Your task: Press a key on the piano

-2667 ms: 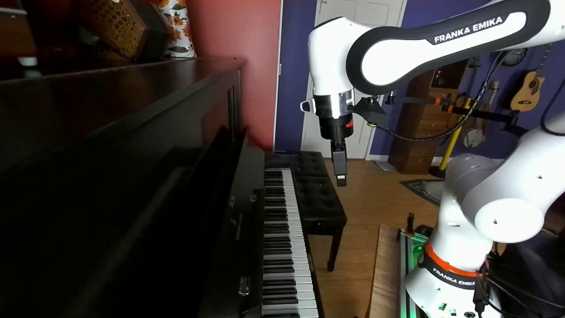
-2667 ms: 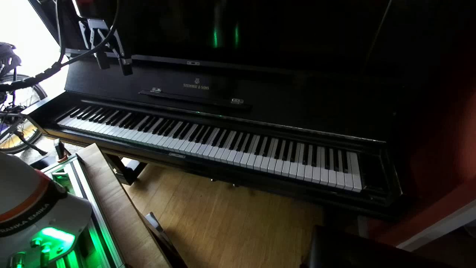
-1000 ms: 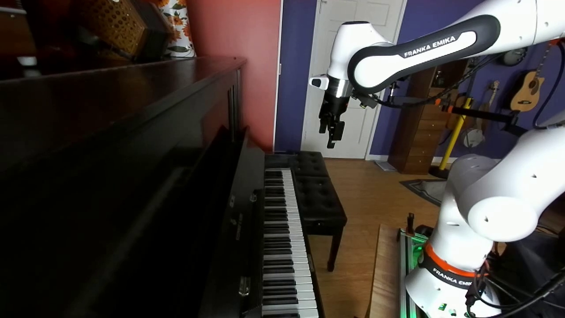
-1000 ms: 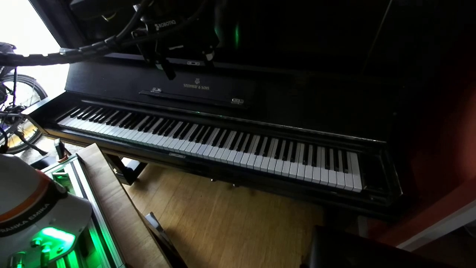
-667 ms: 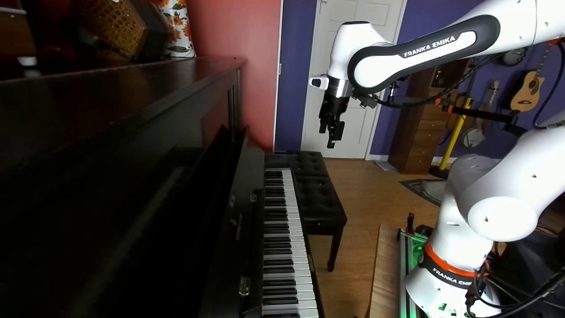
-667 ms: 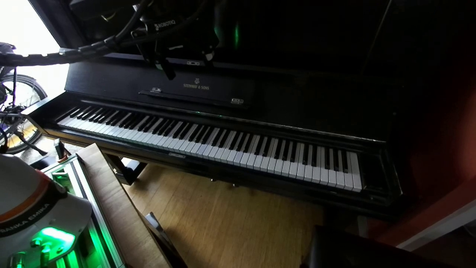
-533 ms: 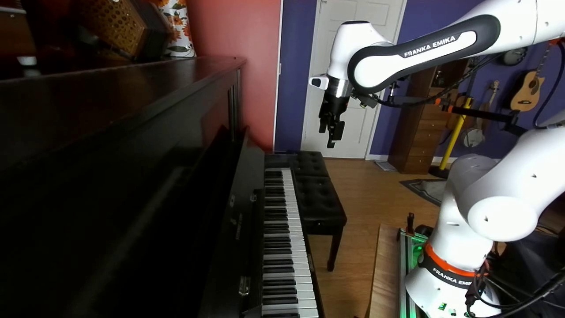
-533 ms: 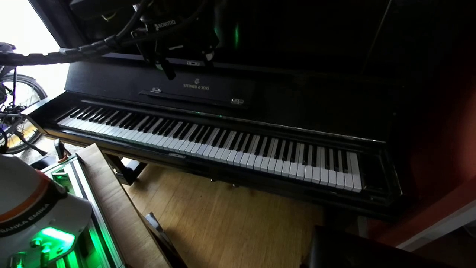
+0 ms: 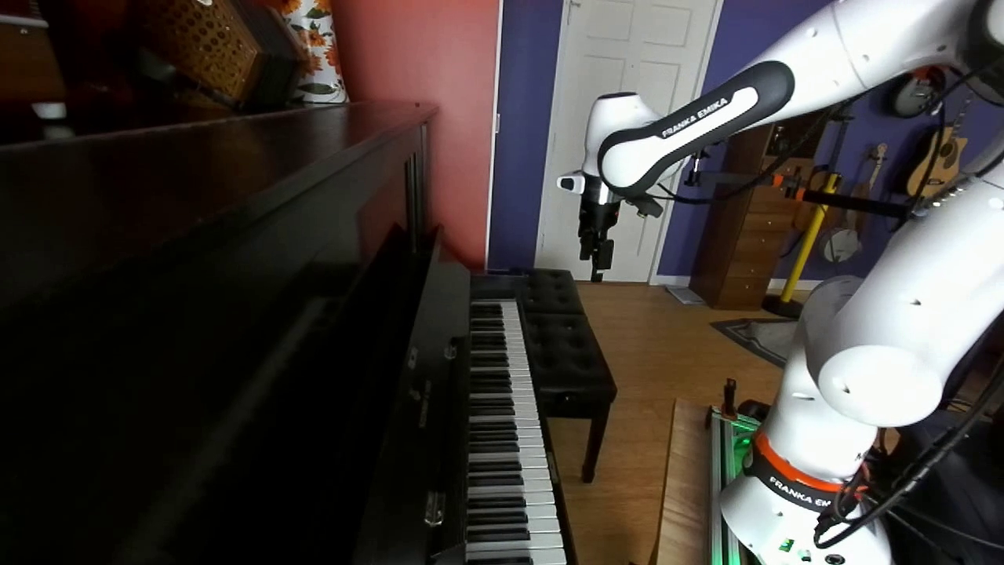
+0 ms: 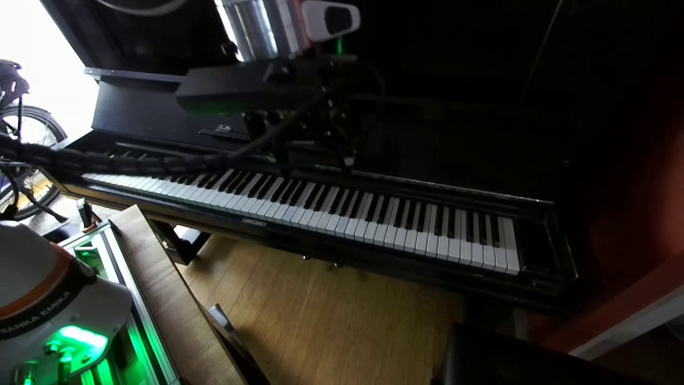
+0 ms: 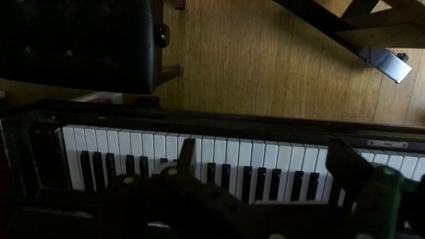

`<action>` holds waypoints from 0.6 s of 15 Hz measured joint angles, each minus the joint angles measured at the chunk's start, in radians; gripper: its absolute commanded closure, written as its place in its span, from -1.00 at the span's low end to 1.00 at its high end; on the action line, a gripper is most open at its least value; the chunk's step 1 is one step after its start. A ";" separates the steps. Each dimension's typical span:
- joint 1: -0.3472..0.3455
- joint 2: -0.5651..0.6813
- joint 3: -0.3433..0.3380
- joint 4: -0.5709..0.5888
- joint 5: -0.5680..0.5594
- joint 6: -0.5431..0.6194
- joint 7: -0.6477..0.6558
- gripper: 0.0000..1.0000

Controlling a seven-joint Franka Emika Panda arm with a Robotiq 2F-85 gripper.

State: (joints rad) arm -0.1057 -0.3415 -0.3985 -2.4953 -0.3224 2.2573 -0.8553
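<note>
The dark upright piano (image 9: 235, 329) shows in an exterior view, with its row of white and black keys (image 9: 527, 439) running away from the camera. The keys also show in an exterior view (image 10: 385, 235) and in the wrist view (image 11: 252, 154). My gripper (image 9: 598, 271) points down, above keyboard height and apart from the keys. In an exterior view the gripper (image 10: 315, 163) is dark against the piano front, above the middle keys. In the wrist view the two fingers (image 11: 262, 146) stand wide apart with nothing between them, and keys show beyond them.
A black padded bench (image 9: 569, 353) stands by the far end of the keyboard; it also shows in the wrist view (image 11: 76, 43). A wooden table edge (image 10: 171, 299) is beside the robot base. The arm's cable (image 10: 123, 160) hangs across part of the keys.
Over the earlier frames the arm has swung along the piano and the gripper has turned. Since half a second ago the gripper has come lower, nearer the keys. The keys look the same.
</note>
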 measured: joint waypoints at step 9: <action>-0.067 0.385 -0.063 0.141 0.340 0.236 -0.336 -1.00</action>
State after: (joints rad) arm -0.1730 0.0437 -0.4611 -2.3542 0.0175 2.4931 -1.1915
